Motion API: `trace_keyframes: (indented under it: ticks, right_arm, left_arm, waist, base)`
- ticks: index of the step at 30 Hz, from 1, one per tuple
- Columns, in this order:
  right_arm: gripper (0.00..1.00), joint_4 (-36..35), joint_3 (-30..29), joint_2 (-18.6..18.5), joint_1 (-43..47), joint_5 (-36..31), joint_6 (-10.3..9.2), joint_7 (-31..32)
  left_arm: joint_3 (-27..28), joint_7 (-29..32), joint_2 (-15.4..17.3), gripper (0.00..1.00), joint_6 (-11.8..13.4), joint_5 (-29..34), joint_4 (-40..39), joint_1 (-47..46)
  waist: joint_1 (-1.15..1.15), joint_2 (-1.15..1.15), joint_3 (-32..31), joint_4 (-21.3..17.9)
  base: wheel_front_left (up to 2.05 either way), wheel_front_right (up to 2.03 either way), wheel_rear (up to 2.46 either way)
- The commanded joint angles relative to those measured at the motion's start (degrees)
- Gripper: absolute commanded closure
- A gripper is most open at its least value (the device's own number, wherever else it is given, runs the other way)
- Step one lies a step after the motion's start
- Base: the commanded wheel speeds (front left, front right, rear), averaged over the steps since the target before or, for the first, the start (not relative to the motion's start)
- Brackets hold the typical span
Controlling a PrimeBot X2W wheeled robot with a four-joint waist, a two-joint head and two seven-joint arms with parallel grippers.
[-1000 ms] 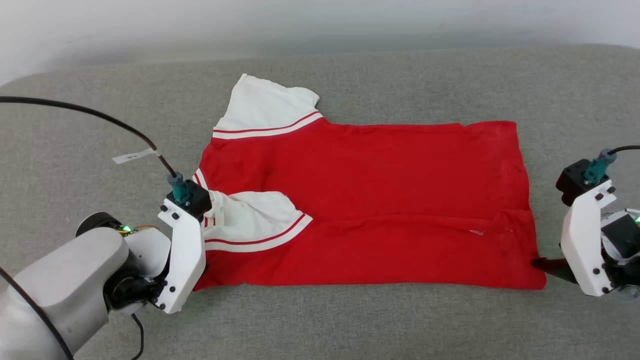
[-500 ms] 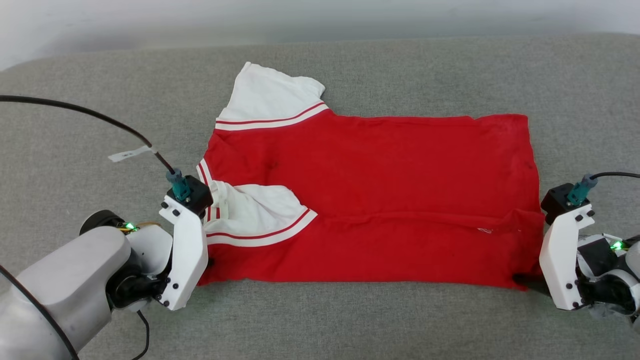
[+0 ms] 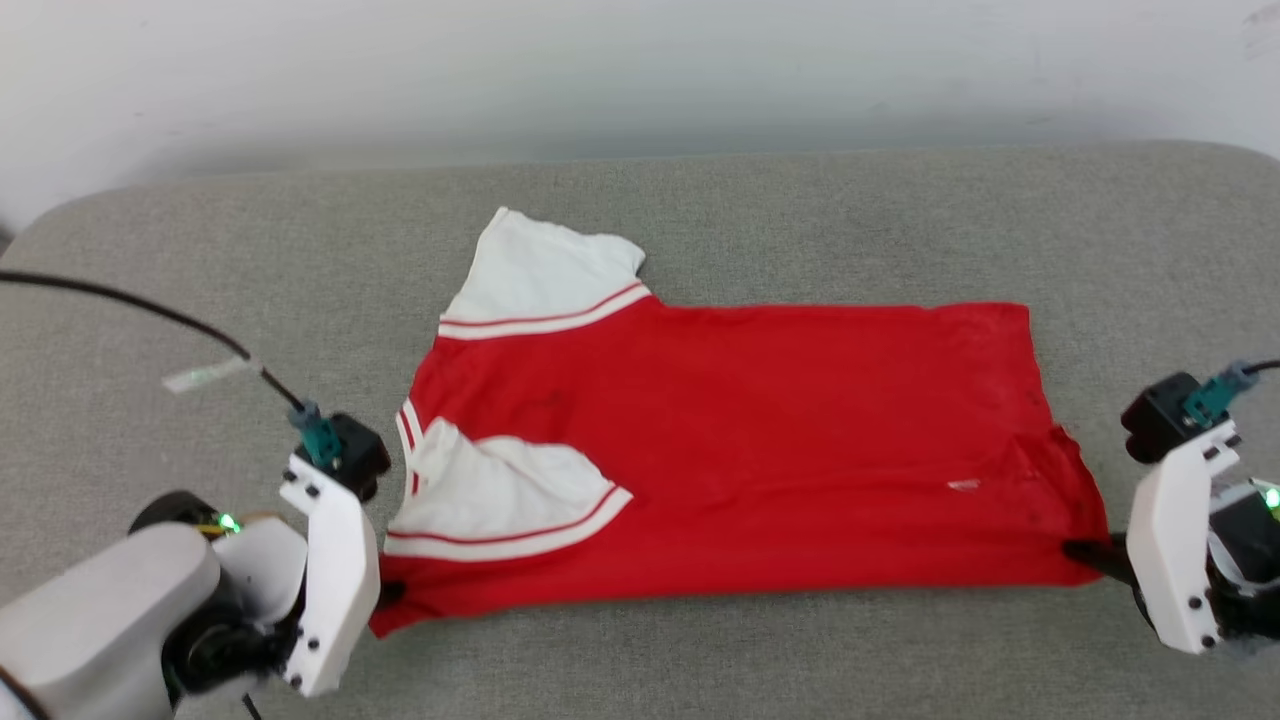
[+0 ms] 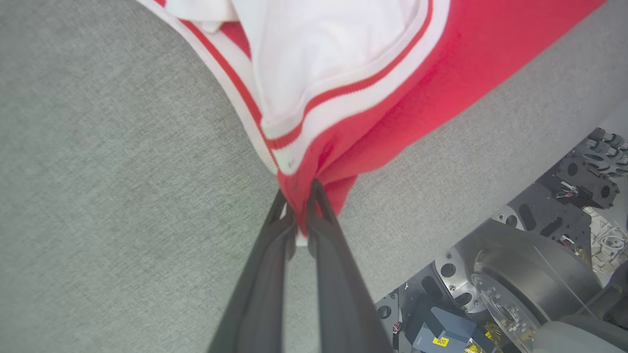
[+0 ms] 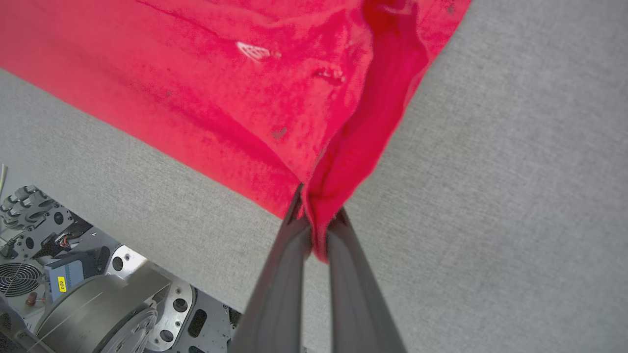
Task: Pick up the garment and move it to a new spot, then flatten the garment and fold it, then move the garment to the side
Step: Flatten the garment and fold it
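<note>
**A:** What takes up the most room?

**B:** A grey cloth-covered surface (image 3: 820,220), running the full width of the head view, with a pale wall (image 3: 600,70) behind its far edge.

**A:** And where is the garment?

**B:** The garment (image 3: 760,430) lies spread across the middle of that surface. Its red body runs side to side, the collar end toward the robot's left and the hem toward its right.

**A:** What are the arms doing?

**B:** Each one holds a near corner. The left gripper (image 4: 300,196) is clamped on the near corner at the collar end, with red cloth bunched between its two dark fingers. The right gripper (image 5: 319,220) pinches the near hem corner in the same way. The cloth gathers into creases toward both grips.

**A:** Is there anything past the near edge?

**B:** Both wrist views show the robot's base (image 4: 515,274), grey metal with round holes.

**A:** What about the sleeves?

**B:** The far sleeve (image 3: 545,270) is white and sticks out flat on the grey surface. The near sleeve (image 3: 490,490) is folded over onto the red body.

**A:** And the smaller things?

**B:** The striped trim (image 3: 545,322) runs along the sleeve seams in red and white. A black cable (image 3: 130,305) arcs to the left wrist and carries a white label (image 3: 205,376). A tiny white mark (image 3: 963,485) sits on the red near the hem. I can't tell what it is.
</note>
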Motion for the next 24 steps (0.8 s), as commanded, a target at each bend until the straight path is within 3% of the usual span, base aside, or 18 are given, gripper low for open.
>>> trace_keyframes:
  ticks: [1,7,16,17,18,19,24]
  right_arm:
    - [1.0,-0.7,-0.3,-0.9,1.4,0.2,-0.04,0.3]
    - [1.0,-3.5,-2.1,-3.0,6.7,1.6,-0.04,0.0]
    - [1.0,-2.4,-1.7,-0.8,12.3,0.0,-0.03,1.9]
    - [0.96,-2.0,-1.8,-0.5,12.5,-0.1,-0.03,1.8]
    - [0.16,-1.4,-2.3,-0.3,12.5,-0.6,-0.04,1.4]
    - [0.0,-1.2,-2.8,0.1,12.5,-0.8,-0.03,1.0]
    - [0.0,-3.3,-6.3,1.2,11.1,-3.6,-0.03,-4.6]
  left_arm:
    - [-0.4,-0.4,0.5,1.0,0.5,-0.2,-1.0,1.3]
    - [-0.3,-2.4,2.8,1.0,3.0,-1.8,-5.5,5.5]
    - [-2.1,-3.0,1.8,1.0,4.1,-2.0,-4.0,9.0]
    - [-2.0,-3.3,1.6,0.92,4.2,-2.1,-3.5,9.2]
    - [-1.7,-3.7,1.4,0.32,4.4,-2.4,-3.3,9.2]
    - [-1.3,-4.4,1.2,0.0,4.4,-2.4,-3.2,9.0]
    - [0.5,-5.8,2.9,0.0,4.6,-1.0,-4.0,6.0]
  waist:
    - [0.01,0.0,-0.2,0.0]
    - [0.01,0.0,0.1,0.0]
    - [0.01,0.0,1.3,-0.2]
    - [0.01,0.0,1.3,-0.2]
    - [0.01,0.0,1.2,-0.2]
    - [0.01,0.0,1.1,-0.2]
    - [0.01,0.0,0.4,-0.4]
  base:
    - [0.0,0.0,0.0]
    - [0.0,0.0,0.0]
    - [0.0,0.0,0.0]
    - [0.0,0.0,0.0]
    - [0.0,0.0,0.0]
    - [0.0,0.0,0.0]
    - [0.0,0.0,0.0]
